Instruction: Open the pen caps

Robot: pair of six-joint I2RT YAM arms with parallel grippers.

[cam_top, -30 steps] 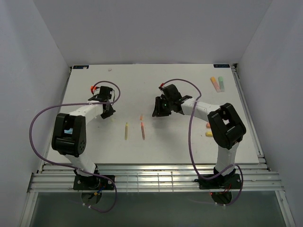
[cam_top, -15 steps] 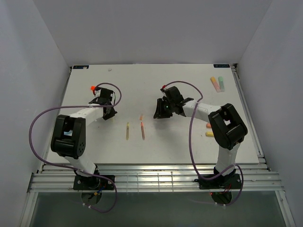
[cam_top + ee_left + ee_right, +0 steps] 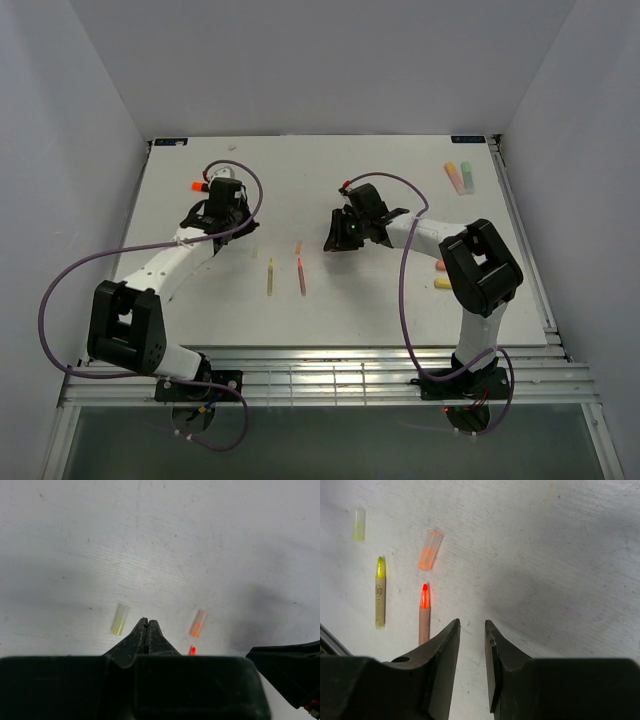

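Within the last second the left arm has stretched forward over the bench (image 3: 400, 310). The left fingers (image 3: 146, 626) are together and empty; the right fingers (image 3: 454, 630) stand slightly apart, gripping nothing. The orange cap (image 3: 430, 550) and yellow cap (image 3: 358, 524) lie off, just beyond the bared orange pen (image 3: 424, 617) and yellow pen (image 3: 380, 592). Those two look finished; the far-right pens (image 3: 460, 178) likely remain. No container is in view.

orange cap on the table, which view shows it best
The right wrist view: the orange cap lies large and whole, apart from the tip of the orange pen. The left wrist view shows it smaller, beyond the shut left gripper. The top external view gives only a speck.
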